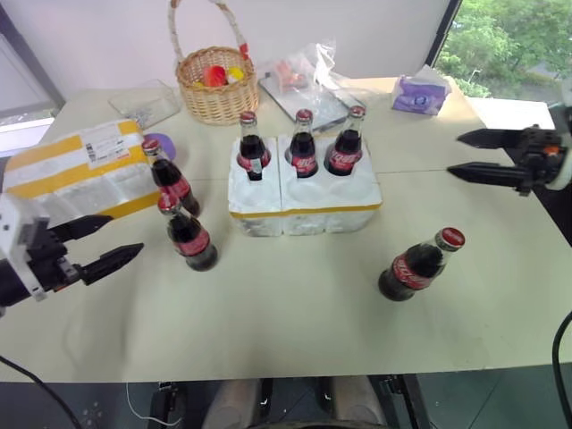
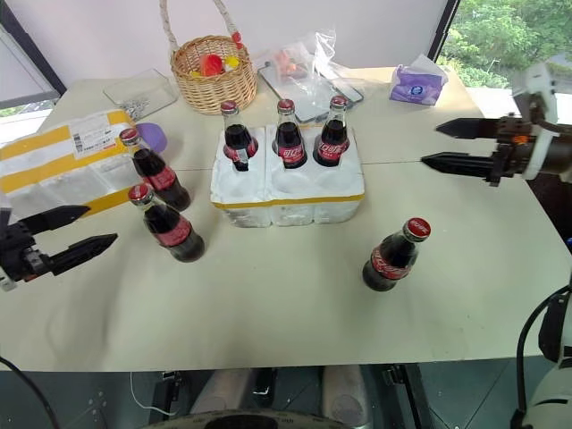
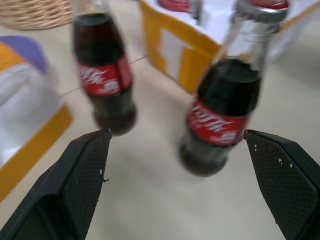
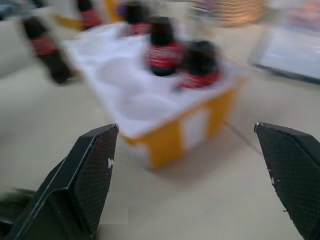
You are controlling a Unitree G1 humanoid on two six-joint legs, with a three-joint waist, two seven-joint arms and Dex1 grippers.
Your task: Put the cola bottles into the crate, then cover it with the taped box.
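Both black two-fingered grippers, left (image 1: 112,246) and right (image 1: 463,154), spread wide, empty
Three red-capped cola bottles (image 1: 303,144) sit in the white foam crate (image 1: 304,198); three stand on the table; yellow-taped box (image 1: 76,170) far left

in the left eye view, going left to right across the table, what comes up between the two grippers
left gripper → taped box → two loose cola bottles → crate with three bottles in it → lone cola bottle → right gripper
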